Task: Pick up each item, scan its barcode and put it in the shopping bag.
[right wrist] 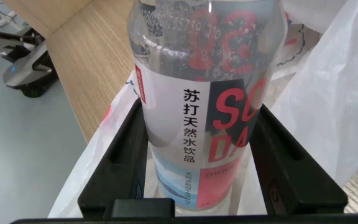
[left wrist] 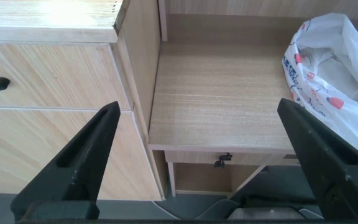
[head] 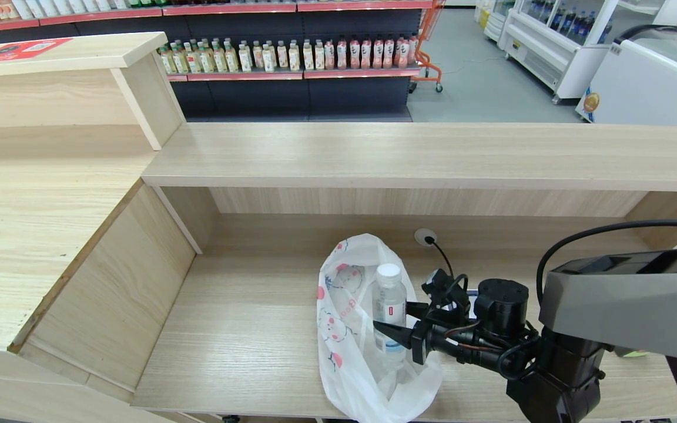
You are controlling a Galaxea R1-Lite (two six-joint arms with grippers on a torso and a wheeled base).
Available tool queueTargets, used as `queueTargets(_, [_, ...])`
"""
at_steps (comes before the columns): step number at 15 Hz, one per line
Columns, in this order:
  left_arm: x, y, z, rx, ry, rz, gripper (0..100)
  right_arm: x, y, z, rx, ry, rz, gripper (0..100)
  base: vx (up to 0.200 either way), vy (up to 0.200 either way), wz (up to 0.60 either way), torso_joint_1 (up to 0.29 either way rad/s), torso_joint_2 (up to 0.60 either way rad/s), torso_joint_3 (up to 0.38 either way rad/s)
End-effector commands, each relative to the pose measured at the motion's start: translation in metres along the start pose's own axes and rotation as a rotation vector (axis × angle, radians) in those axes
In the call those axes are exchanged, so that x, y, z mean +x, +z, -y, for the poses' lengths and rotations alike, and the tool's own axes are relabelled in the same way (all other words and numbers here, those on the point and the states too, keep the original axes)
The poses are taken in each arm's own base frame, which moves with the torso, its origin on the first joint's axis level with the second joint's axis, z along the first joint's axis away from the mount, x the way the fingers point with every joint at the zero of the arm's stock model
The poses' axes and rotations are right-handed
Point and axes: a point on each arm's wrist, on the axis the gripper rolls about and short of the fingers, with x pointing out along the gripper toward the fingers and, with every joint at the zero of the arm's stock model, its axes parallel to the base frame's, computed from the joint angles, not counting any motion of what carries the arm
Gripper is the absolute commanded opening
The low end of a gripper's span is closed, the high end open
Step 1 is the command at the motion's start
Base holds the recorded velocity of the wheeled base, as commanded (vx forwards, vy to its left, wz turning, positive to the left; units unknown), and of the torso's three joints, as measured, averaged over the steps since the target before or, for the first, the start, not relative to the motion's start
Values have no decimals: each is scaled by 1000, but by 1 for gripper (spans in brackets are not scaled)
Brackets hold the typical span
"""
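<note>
Bottle [head: 389, 305] upright, cap up, in shopping bag [head: 344, 335], tight in right claw [head: 394, 318]; left claw [left wrist: 197, 106] agape, empty.

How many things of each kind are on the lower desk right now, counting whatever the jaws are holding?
Bottle: 1, clamped in the right gripper at the bag's mouth
Shopping bag: 1
Total: 2

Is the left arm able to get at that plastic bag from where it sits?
Probably yes. The left gripper is open and faces bare desk that runs to the shopping bag, with nothing between. The right gripper, shut on the bottle, occupies the bag's other side.
</note>
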Motion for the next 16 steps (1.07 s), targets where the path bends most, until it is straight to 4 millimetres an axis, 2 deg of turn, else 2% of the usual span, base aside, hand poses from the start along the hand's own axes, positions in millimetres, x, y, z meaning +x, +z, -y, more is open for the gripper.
queueTargets(1, [0,0,0,0,0,-1,100,0,-3,0,4,1,-8,0,0,0,0,0,0,0])
queueTargets(9, [0,0,0,0,0,1,100,0,-8,1,11,-2,-21,0,0,0,0,0,0,0])
queueTargets(10, [0,0,0,0,0,1,100,1,-8,2,14,-3,-21,100,0,0,0,0,0,0])
queueTargets(13, [0,0,0,0,0,1,100,2,-6,3,13,-3,-10,100,0,0,0,0,0,0])
queueTargets(16, [0,0,0,0,0,1,100,0,11,3,-22,-5,38,100,0,0,0,0,0,0])
